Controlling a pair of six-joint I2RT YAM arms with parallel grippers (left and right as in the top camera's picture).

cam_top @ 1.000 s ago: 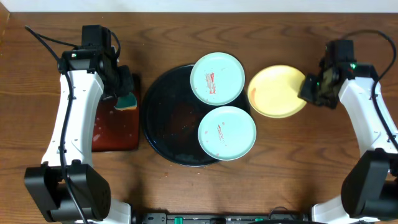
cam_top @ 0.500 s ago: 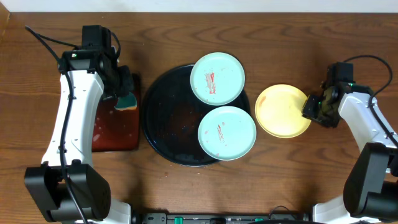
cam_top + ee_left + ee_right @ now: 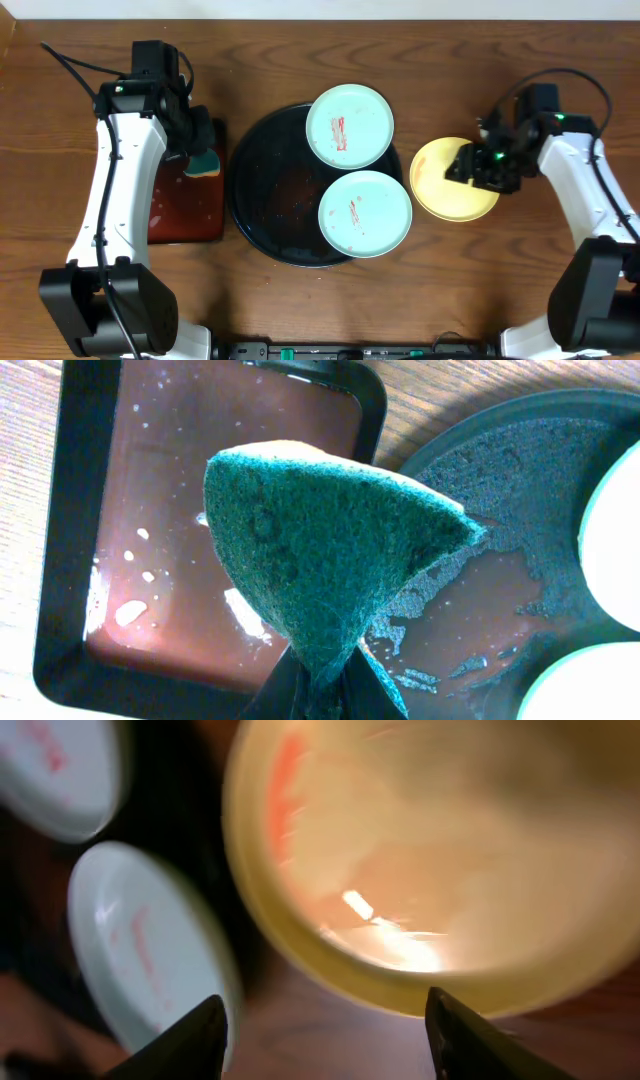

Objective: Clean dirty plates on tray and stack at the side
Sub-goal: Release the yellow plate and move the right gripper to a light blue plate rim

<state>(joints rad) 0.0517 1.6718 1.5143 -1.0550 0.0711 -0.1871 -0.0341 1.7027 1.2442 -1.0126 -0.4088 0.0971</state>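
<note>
Two mint-blue plates (image 3: 349, 125) (image 3: 365, 213) with red smears lie on the right half of the round black tray (image 3: 265, 190). The yellow plate (image 3: 440, 190) rests on the table just right of the tray. My right gripper (image 3: 468, 167) hovers over that plate, open and holding nothing. In the right wrist view the yellow plate (image 3: 450, 850) shows a red streak, the mint plates (image 3: 140, 940) sit to its left, and the gripper (image 3: 325, 1010) spans bare wood. My left gripper (image 3: 322, 695) is shut on a green sponge (image 3: 320, 540), above the rectangular tray.
A rectangular reddish-black tray (image 3: 185, 215) with wet spots lies left of the round tray. The round tray's left half (image 3: 500, 470) carries smeared residue. Bare wooden table surrounds everything, with the right arm's cable looping at the far right.
The right gripper brought the yellow plate down beside the tray, opened, let go of its rim and shifted left over the plate. The left arm and sponge stayed put.
</note>
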